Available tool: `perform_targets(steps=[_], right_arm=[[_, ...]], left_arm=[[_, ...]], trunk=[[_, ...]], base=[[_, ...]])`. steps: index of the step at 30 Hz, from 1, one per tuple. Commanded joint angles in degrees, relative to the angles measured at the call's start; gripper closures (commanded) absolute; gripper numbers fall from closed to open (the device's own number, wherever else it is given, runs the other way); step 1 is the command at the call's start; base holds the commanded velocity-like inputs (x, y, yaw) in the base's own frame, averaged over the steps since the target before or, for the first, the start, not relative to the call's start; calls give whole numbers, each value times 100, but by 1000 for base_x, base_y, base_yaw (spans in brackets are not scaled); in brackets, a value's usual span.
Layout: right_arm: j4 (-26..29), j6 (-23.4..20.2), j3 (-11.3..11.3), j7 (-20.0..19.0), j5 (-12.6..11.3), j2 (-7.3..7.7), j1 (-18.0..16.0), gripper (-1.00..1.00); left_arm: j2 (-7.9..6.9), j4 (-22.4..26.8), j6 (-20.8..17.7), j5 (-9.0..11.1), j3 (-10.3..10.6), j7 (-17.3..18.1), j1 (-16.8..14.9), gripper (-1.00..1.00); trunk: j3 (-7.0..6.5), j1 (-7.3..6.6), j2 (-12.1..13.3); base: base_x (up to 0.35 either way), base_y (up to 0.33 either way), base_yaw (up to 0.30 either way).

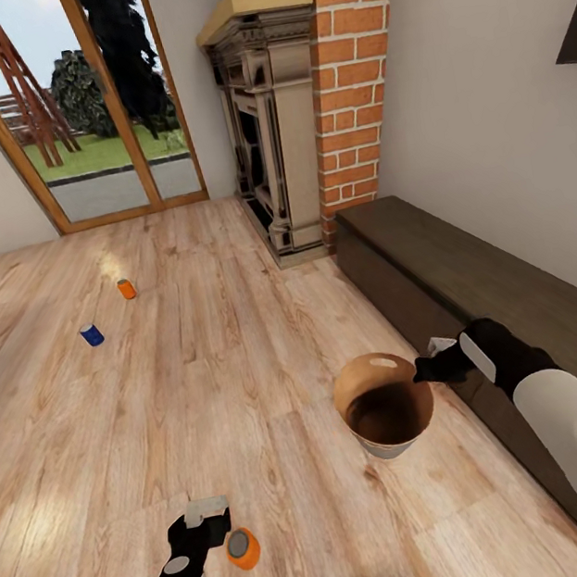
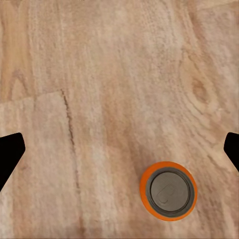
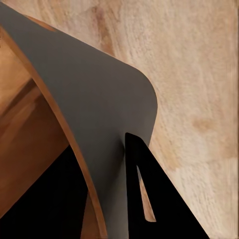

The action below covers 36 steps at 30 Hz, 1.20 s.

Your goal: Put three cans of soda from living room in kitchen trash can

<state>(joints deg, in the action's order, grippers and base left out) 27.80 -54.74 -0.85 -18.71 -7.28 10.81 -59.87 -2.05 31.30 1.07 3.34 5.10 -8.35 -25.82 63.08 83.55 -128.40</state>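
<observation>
The tan-brown trash can [image 1: 384,404] hangs tilted just above the plank floor, and my right gripper [image 1: 430,368] is shut on its rim. In the right wrist view a black finger [image 3: 159,204] lies against the bin's grey outer wall [image 3: 94,109]. An orange soda can [image 1: 243,549] stands on the floor beside my left gripper [image 1: 209,525], which is open and pointing down. From the left wrist view the can's silvery top [image 2: 168,190] sits off-centre between the spread fingers. Farther off stand a second orange can [image 1: 126,288] and a blue can [image 1: 92,334].
A long dark low cabinet [image 1: 474,276] runs along the right wall, close beside my right arm. A fireplace [image 1: 267,132] and brick column [image 1: 348,81] stand behind it. Wood-framed glass doors [image 1: 80,107] fill the back wall. Open floor [image 1: 244,361] lies between me and the far cans.
</observation>
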Motion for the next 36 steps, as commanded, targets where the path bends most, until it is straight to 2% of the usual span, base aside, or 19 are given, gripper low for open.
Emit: perform_targets(steps=[1, 2, 5, 11, 26, 32, 36], right_arm=[[91, -115, 11, -28, -187, 2, 0, 100], [297, -316, 6, -26, -184, 8, 3, 100], [685, -526, 1, -27, -180, 17, 7, 100], [988, -526, 2, -28, -186, 6, 3, 100], [1025, -526, -103, -28, -185, -37, 2, 100], [1025, -526, -108, -27, -180, -17, 2, 100], [1025, -526, -108, -27, -180, -18, 2, 100]], left_arm=[[6, -1, 0, 0, 0, 0, -1, -100], [14, -2, 0, 0, 0, 0, 0, -100], [38, -18, -1, -3, 0, 0, -1, -100], [77, -42, 4, -6, 0, 0, -2, -100], [101, -70, 147, -16, 10, 8, -2, -100], [117, -71, 169, -11, 287, 2, -2, -100], [136, -71, 168, -9, 354, 3, -2, -100]], trunk=[[0, 0, 0], [0, 0, 0], [54, 66, -120], [161, 197, -361], [431, 527, -963], [538, 659, -1203], [592, 725, -1324]], base=[[0, 0, 0], [0, 0, 0], [0, 0, 0], [0, 0, 0], [0, 0, 0], [0, 0, 0], [0, 0, 0]])
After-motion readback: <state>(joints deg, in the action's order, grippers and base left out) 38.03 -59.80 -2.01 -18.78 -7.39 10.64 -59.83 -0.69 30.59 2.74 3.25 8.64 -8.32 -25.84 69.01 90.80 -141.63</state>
